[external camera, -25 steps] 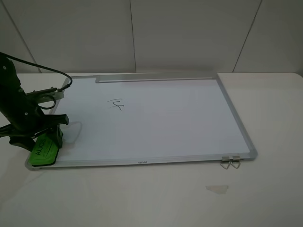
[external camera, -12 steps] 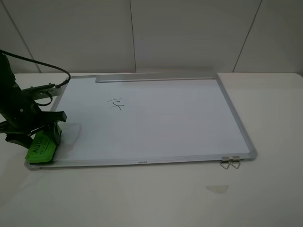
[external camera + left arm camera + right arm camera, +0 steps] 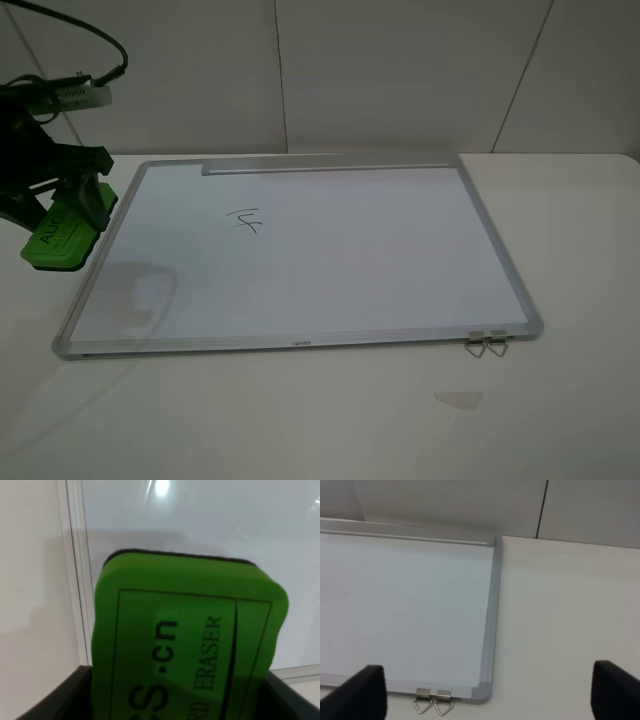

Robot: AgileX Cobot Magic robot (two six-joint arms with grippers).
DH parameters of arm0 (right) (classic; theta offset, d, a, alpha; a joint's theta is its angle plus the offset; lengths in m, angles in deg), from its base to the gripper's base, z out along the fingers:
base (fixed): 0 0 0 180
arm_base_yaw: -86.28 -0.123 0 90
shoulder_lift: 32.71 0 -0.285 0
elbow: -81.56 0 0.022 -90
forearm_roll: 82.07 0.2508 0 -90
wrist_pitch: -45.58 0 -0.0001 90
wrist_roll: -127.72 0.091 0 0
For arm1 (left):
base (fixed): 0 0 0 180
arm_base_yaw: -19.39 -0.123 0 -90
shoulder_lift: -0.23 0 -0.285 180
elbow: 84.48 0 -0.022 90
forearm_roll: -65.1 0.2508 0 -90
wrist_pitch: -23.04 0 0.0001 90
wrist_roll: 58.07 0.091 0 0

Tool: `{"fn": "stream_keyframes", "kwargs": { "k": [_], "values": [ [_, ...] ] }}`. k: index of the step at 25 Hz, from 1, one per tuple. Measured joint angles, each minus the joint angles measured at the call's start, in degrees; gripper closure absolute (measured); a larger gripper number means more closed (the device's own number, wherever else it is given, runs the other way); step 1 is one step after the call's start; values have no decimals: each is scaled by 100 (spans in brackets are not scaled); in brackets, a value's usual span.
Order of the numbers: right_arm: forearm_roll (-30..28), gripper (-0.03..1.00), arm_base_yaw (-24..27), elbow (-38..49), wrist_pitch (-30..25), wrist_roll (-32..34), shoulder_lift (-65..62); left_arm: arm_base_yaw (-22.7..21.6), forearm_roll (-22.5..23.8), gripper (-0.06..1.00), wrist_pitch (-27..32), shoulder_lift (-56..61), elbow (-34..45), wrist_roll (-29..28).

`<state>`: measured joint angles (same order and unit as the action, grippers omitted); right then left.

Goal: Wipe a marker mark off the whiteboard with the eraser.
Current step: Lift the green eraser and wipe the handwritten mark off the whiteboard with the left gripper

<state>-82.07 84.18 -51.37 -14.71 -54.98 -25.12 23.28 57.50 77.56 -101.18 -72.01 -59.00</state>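
The whiteboard lies flat on the table, and the marker mark, a small black scribble, is on its far left part. My left gripper is shut on the green eraser and holds it in the air over the board's left frame, well left of the mark. In the left wrist view the eraser fills the space between the dark fingers, above the board's frame edge. My right gripper is open and empty, held out in front of the board's near right corner.
A grey tray strip runs along the board's far edge. Two metal clips stick out at the near right corner, also seen as clips in the right wrist view. A small scrap lies on the white table in front.
The left gripper has lifted the eraser off the board's near left corner and carried it up and toward the far left. A faint shadow stays on the board.
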Motion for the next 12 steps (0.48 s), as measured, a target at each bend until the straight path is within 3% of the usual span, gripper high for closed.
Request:
{"fn": "stream_keyframes", "kwargs": {
  "k": [6, 12],
  "values": [
    [0, 15, 0, 0, 0, 0, 0, 0, -211, 34, 725, -360, -1082, 882],
    [0, 15, 0, 0, 0, 0, 0, 247, -241, 34, 1382, -1273, -2185, 991]
  ]
}}
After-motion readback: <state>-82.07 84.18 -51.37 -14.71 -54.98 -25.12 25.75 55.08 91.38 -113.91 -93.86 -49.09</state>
